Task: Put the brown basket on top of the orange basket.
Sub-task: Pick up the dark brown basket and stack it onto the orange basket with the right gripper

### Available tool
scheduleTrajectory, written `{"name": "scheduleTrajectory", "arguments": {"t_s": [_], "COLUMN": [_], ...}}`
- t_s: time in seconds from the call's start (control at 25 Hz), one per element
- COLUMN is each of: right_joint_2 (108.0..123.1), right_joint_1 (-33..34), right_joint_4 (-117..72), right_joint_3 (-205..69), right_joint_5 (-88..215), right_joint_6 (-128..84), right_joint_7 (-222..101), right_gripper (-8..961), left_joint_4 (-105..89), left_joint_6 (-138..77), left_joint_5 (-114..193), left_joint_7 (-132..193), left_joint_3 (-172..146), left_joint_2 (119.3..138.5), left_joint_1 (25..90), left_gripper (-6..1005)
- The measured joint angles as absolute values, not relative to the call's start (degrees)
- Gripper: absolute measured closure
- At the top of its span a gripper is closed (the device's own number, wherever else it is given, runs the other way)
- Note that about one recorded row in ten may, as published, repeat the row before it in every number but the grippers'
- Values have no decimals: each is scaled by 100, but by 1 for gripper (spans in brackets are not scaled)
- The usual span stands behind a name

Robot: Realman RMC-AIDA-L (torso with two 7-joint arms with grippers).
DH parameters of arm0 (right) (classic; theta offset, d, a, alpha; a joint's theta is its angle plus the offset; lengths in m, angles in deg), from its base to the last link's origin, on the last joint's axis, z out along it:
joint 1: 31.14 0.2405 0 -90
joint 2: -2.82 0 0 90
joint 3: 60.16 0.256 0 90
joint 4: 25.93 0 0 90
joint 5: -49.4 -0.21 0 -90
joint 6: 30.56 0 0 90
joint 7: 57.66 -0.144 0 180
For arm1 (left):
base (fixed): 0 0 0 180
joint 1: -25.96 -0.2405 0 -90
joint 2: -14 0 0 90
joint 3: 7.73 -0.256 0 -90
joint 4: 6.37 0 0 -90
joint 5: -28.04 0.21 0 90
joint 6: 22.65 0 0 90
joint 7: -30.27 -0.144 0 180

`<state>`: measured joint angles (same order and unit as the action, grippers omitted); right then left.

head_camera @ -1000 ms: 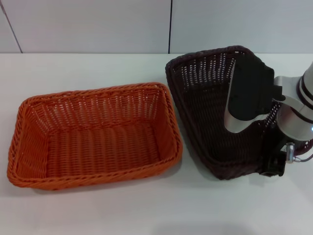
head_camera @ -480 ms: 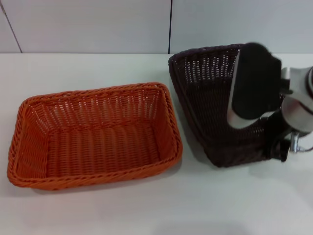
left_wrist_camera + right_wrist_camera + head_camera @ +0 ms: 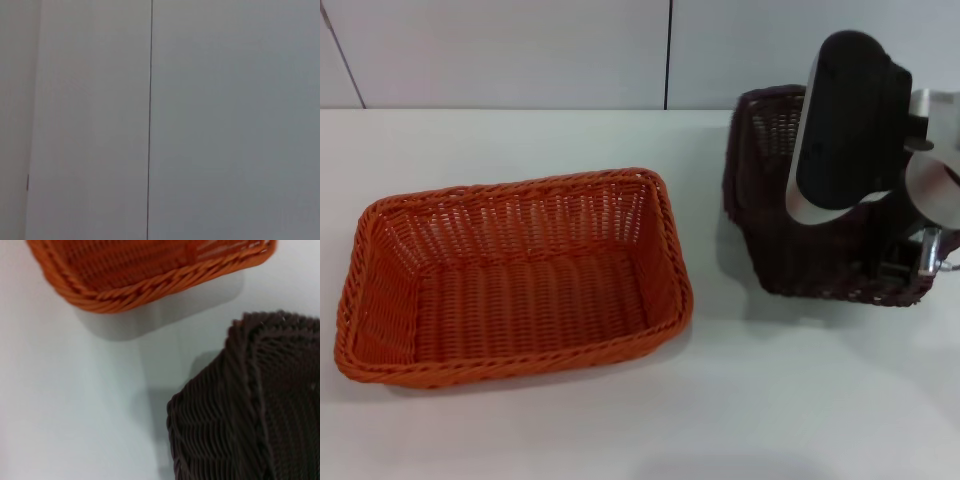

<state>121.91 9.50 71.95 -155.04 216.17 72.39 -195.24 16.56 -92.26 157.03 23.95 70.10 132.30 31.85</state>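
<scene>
White table (image 3: 520,440) under pale wall panels. Orange basket (image 3: 515,275) sits flat on my left side, mouth up, waiting as base. Right gripper (image 3: 905,260) clamped on brown basket (image 3: 770,220) far-right wall, so basket hangs tipped, clear of table I judge. Versus half second back: brown basket higher, swung further right, well apart from orange. Left gripper out of sight, its camera facing wall.

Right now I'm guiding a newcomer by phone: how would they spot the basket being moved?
On the white table, look right of the orange basket, beside the robot's right arm. There the brown basket is lifted and tipped, apart from the orange one. It is dark, nearly black.
</scene>
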Motion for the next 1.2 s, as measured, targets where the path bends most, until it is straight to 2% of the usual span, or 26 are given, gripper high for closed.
{"name": "scheduleTrajectory", "arguments": {"t_s": [0.72, 1.2], "right_joint_2": [12195, 12241], "right_joint_1": [1436, 498], "right_joint_4": [8221, 8564], "right_joint_3": [-16032, -16743], "right_joint_5": [21658, 21150], "right_joint_6": [6905, 5529], "right_joint_7": [-18379, -14798], "right_gripper": [755, 753], "left_joint_4": [1584, 1552], "left_joint_6": [-9205, -9021], "left_joint_5": [15698, 15699], "left_joint_7": [2395, 2700], "left_joint_3": [6986, 6948], "left_joint_2": [13245, 13266], "left_joint_1": [3237, 3195], "left_gripper": [189, 188]}}
